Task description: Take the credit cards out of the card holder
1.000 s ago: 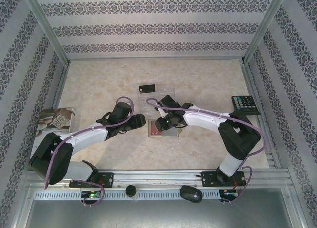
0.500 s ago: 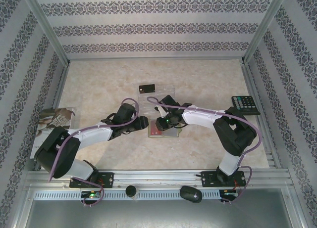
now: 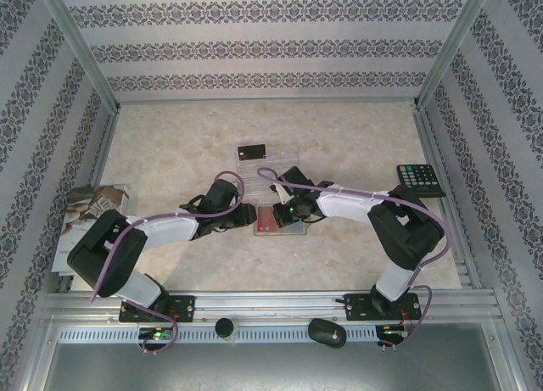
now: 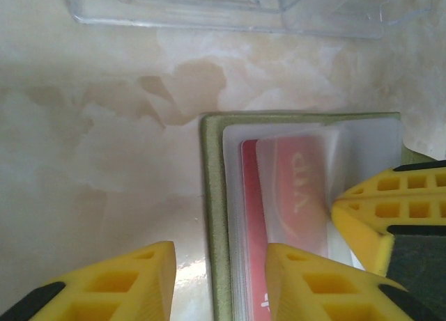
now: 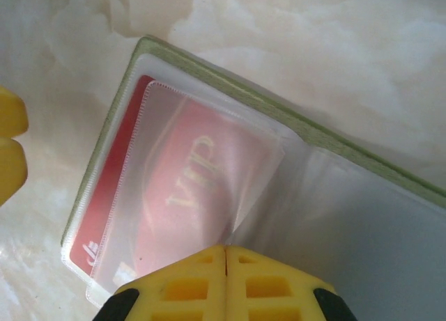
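Observation:
The olive-green card holder [image 3: 293, 230] lies open on the table, pale sleeves up. A red card with gold "VIP" lettering [image 5: 195, 182] sits inside a clear sleeve [image 5: 254, 175]. My right gripper [image 5: 225, 253] is shut, and the sleeve's loose corner runs into the seam between its tips. My left gripper [image 4: 219, 283] is open astride the holder's left edge [image 4: 212, 216]: one finger is above the table, the other above the red card [image 4: 252, 216]. A black card [image 3: 252, 151] rests on a clear plastic tray farther back.
A black calculator [image 3: 420, 179] lies by the right wall and a printed booklet [image 3: 93, 206] by the left wall. A clear plastic tray lies just beyond the holder. Both arms meet at the table's middle.
The left gripper slid right to the holder's left edge and its jaws narrowed. The right gripper closed completely over the sleeve. The holder stayed in place.

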You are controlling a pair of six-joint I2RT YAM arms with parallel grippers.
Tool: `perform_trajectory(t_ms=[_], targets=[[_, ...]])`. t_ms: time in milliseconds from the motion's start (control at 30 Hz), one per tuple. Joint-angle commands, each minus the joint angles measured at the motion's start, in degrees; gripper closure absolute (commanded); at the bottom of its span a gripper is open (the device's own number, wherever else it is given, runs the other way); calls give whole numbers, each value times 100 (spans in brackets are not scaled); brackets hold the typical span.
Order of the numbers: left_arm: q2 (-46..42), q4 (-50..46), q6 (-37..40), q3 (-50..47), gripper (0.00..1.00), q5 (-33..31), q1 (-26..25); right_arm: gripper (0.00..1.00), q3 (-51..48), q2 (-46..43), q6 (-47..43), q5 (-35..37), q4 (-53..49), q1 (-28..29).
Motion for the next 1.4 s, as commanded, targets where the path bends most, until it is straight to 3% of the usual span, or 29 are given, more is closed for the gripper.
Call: perform_trajectory(t_ms=[0, 433, 700, 933, 1367], targets=[[178, -180, 151, 255, 66, -181, -146, 100, -201, -156, 190, -43, 259, -118], [868, -894, 354, 766, 70, -598, -369, 99, -272, -205, 352, 264, 288, -65], [1134, -1168, 369, 912, 76, -656, -391, 64, -345, -864, 130, 1172, 126, 178], [1130, -1064, 365, 870, 77, -587, -391, 54, -205, -868, -372, 1490, 125, 658], [1086, -951, 320, 805, 78, -494, -391, 55, 176, 186, -652, 1890, -138, 980]])
